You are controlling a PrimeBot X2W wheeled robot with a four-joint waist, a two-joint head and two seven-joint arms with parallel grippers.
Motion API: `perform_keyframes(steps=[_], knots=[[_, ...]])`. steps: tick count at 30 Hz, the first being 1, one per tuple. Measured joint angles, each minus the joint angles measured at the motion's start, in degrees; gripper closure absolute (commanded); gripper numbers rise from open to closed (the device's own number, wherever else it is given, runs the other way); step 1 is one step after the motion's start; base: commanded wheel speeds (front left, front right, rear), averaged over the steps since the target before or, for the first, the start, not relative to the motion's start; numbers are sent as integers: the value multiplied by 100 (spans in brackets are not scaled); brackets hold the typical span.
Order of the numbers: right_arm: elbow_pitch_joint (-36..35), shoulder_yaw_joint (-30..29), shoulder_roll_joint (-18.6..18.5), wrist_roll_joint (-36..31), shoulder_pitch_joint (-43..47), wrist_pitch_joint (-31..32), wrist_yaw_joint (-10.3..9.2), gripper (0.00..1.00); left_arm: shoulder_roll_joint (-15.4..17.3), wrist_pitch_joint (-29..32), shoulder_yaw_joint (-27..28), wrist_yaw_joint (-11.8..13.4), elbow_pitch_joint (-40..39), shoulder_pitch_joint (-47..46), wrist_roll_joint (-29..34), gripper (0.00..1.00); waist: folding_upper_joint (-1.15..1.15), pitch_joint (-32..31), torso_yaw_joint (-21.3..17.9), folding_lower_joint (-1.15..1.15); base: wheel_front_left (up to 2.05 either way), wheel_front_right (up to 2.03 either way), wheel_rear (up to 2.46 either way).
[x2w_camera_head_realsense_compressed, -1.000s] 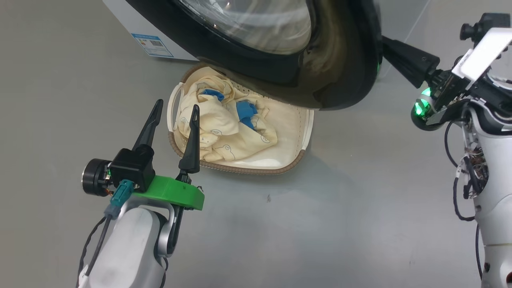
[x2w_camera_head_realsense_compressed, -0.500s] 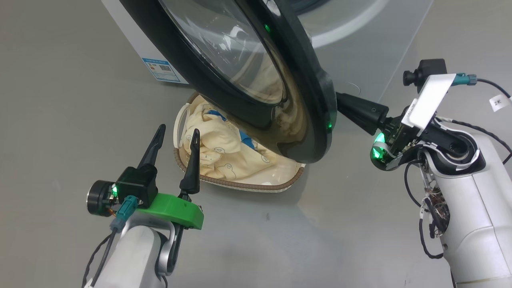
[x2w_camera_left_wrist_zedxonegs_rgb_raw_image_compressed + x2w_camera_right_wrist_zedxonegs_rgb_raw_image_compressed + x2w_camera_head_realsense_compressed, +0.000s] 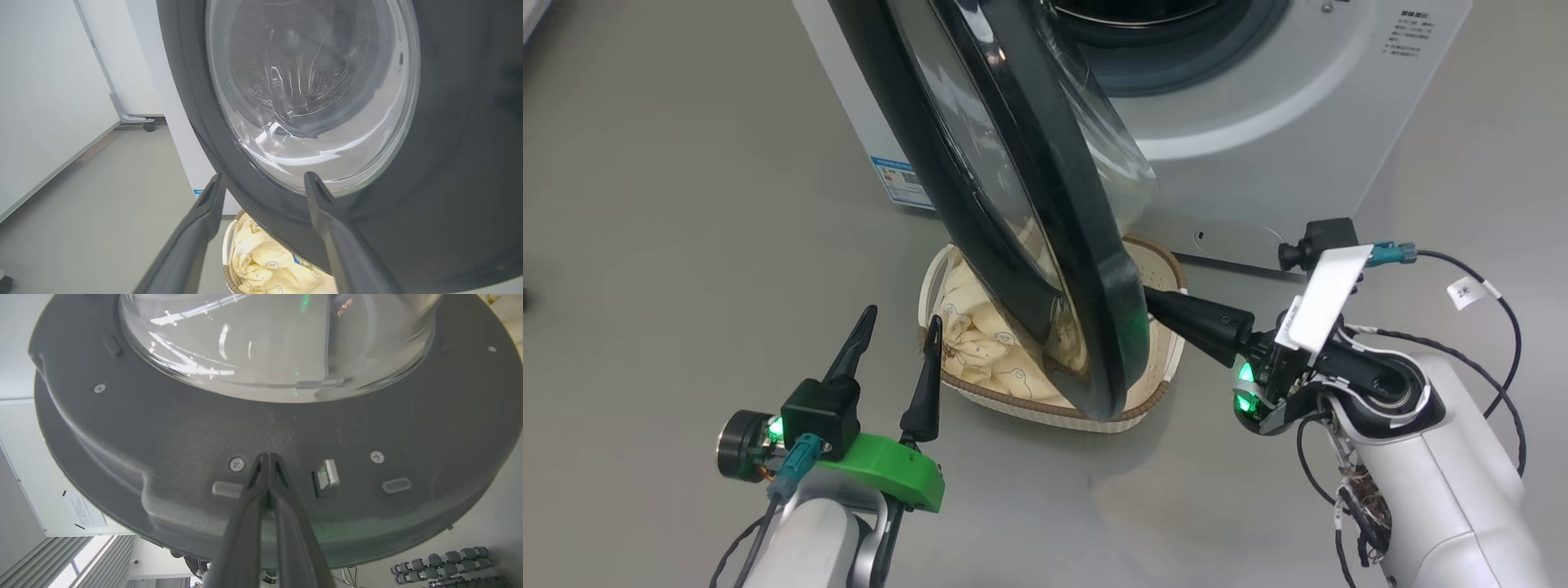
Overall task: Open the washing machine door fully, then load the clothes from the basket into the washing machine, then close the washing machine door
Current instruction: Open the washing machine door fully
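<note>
**Pushing the washer door open, loading comes after**

My left claw (image 3: 903, 318) hovers low on the left, fingers spread wide and holding nothing, pointed at the basket (image 3: 1029, 413) just ahead on the floor. The clothes (image 3: 984, 343) lie heaped inside it, cream with little printed figures, not yet picked up. The door (image 3: 1045, 204) stands nearly edge-on above the basket, partly swung out, with its lower rim hanging over the pile. To its right, my right claw (image 3: 1156, 300) is clenched on nothing, its joined tips pressed against the door's inner face beside the latch (image 3: 327, 475). Behind it, the washing machine (image 3: 1258, 122) shows its open mouth.

I judge the first step is in hand, since the door isn't fully open. Next I'd push it further left round its hinge until it clears the basket. Then my left claw can go down for the clothes.
</note>
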Motion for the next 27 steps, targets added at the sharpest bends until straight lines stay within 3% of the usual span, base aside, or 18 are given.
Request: perform_keyframes(steps=[27], knots=[[-5,1143,66,356,510,-836,1,100,12,0,-20,-48,71,397,-20,0,0,-548,910,0,0,0,0]])
